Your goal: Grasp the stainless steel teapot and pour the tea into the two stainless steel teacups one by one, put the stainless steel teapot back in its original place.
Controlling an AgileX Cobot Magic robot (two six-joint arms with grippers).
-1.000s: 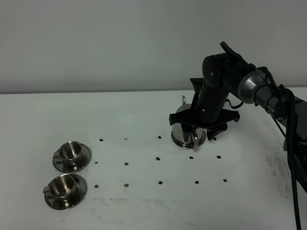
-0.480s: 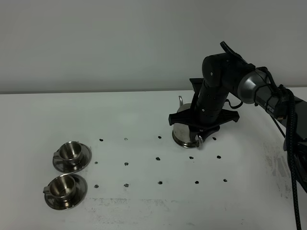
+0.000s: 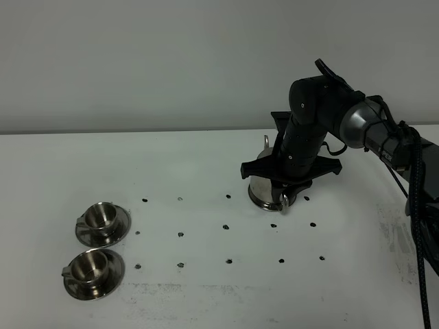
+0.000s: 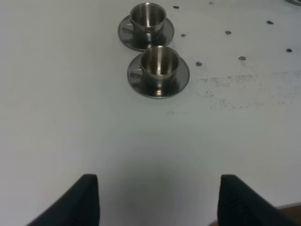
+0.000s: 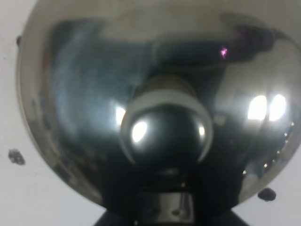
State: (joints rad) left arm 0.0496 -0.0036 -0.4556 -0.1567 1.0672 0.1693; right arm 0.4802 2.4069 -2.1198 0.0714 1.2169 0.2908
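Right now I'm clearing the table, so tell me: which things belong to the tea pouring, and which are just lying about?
Belongs: teapot, gripped by the right gripper; far cup, far saucer; near cup, near saucer.
Just there: dark dots on the table.

white black-dotted table [image 3: 206, 298], two saucered teacups [image 3: 101, 218] [image 3: 90, 268], steel teapot [image 3: 260, 190]

Glossy black right arm [image 3: 312, 130] with silver-grey forearm section and thick black cable [image 3: 416, 199].
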